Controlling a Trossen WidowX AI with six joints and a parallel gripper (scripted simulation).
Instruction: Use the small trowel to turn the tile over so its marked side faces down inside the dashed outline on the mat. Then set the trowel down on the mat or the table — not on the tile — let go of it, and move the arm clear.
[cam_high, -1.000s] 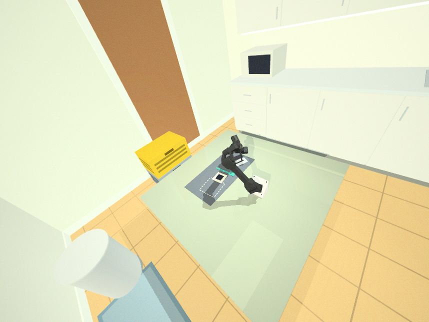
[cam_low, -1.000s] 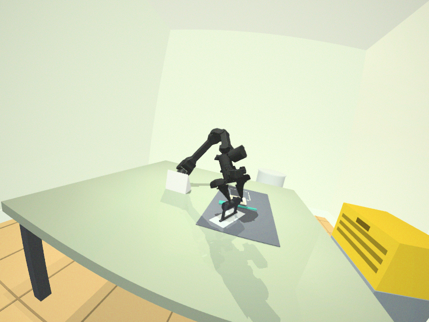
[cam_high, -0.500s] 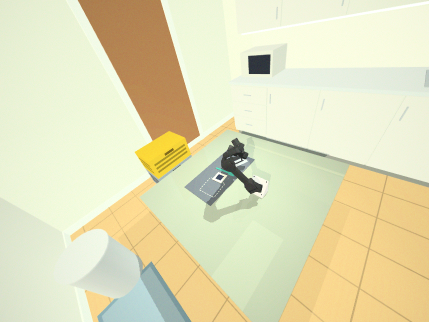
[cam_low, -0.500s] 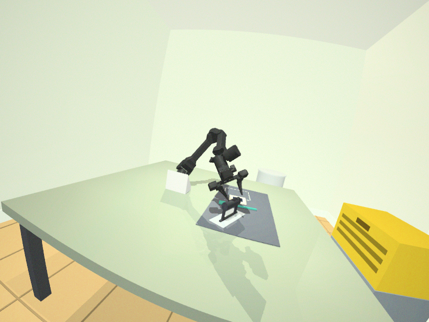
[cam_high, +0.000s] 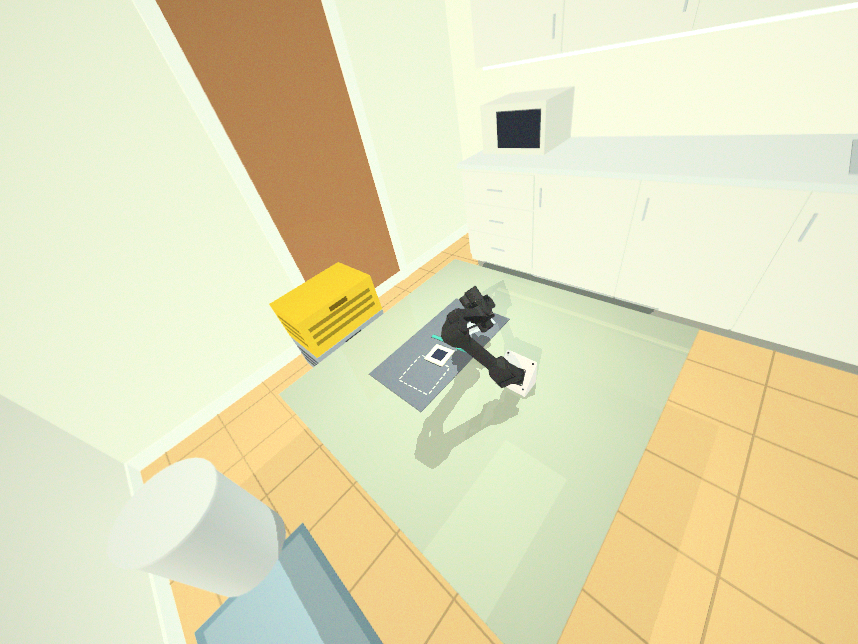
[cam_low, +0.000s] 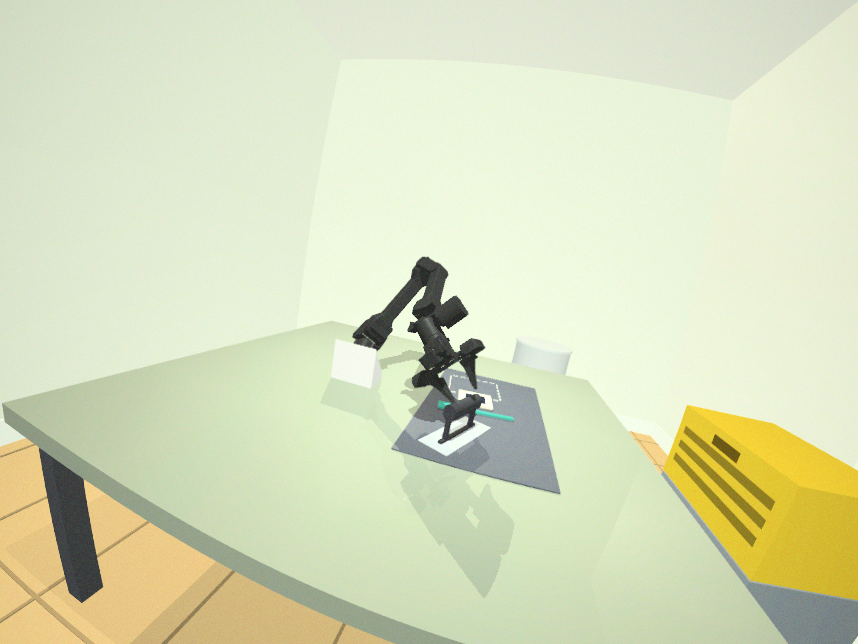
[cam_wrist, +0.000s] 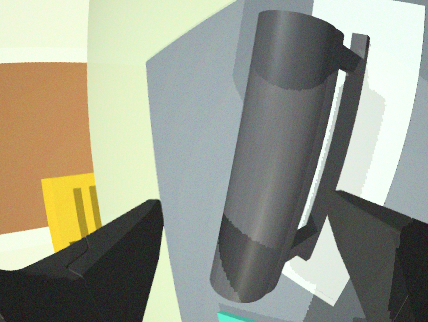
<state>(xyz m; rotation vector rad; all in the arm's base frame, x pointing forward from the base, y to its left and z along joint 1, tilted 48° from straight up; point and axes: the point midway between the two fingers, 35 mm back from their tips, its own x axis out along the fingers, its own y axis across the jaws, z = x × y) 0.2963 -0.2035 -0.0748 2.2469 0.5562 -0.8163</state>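
The trowel (cam_low: 462, 407) (cam_wrist: 282, 150) stands on the mat (cam_high: 415, 346) (cam_low: 516, 457) (cam_wrist: 190, 150), its dark cylindrical handle held up on brackets over a white flat plate. The arm hides most of it in the top view. My gripper (cam_low: 465, 393) (cam_wrist: 247, 208) is open and tilted. In the wrist view its fingers are on either side of the handle's lower part, with a gap to each. The white tile (cam_high: 439, 355) (cam_low: 485, 402) lies flat, dark marked side up, beside the dashed outline (cam_high: 426, 393) (cam_low: 498, 391).
A teal tool (cam_high: 435, 337) (cam_low: 496, 416) (cam_wrist: 232, 317) lies across the mat between the trowel and the tile. The arm's white base block (cam_high: 529, 381) (cam_low: 354, 363) stands beside the mat. A yellow cabinet (cam_high: 325, 305) (cam_low: 776, 478) (cam_wrist: 62, 215) stands beyond the table edge.
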